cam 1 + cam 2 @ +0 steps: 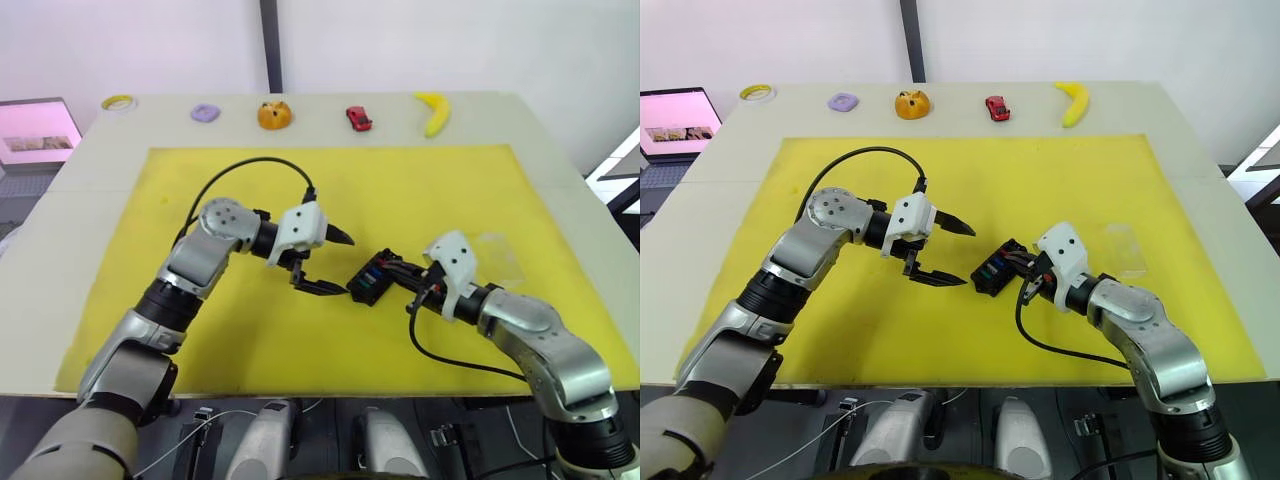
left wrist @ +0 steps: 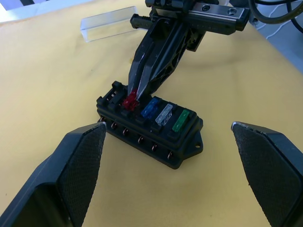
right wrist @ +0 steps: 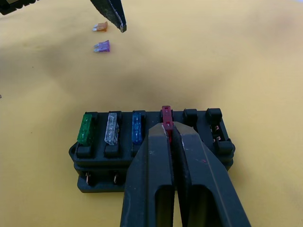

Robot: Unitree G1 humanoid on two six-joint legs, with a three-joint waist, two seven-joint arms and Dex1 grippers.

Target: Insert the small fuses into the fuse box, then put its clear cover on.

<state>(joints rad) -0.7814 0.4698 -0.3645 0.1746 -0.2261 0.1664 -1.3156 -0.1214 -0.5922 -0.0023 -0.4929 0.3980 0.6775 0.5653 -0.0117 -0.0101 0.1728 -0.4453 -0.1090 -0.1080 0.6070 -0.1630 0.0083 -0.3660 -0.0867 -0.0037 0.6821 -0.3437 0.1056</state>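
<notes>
**Fuse box: four fuses in, right gripper clamped on the red one**

Fuse box [image 3: 151, 151] sits on the yellow mat [image 1: 420, 190], near the middle, between the two grippers. One row of slots holds a green fuse [image 3: 85, 128], a clear fuse [image 3: 111, 129], a blue fuse [image 3: 137, 127] and a red fuse [image 3: 166, 115]. The two slots next to the red one are empty; metal contacts visible inside.

Right gripper [image 3: 169, 126]: fingers pressed together on the red fuse, which stands upright in its slot, higher than the other three.

Left gripper [image 1: 338, 262]: fingers spread wide apart, holding nothing, just beside the fuse box on the robot's left, not touching it.

Loose on the mat, apart from the box: an orange fuse [image 3: 100, 26] and a purple fuse [image 3: 102, 46], near each other, close to a left fingertip.

Clear cover [image 2: 108, 22] lies on the mat beyond the right gripper, towards the robot's right, apart from the box.

Far table edge, off the mat: yellow tape roll [image 1: 118, 102], purple object [image 1: 205, 113], orange round toy [image 1: 274, 115], red toy car [image 1: 358, 118], banana [image 1: 435, 112]. Laptop [image 1: 673, 120] beside the table on the left, screen lit.

No legible writing or branding on anything.
</notes>
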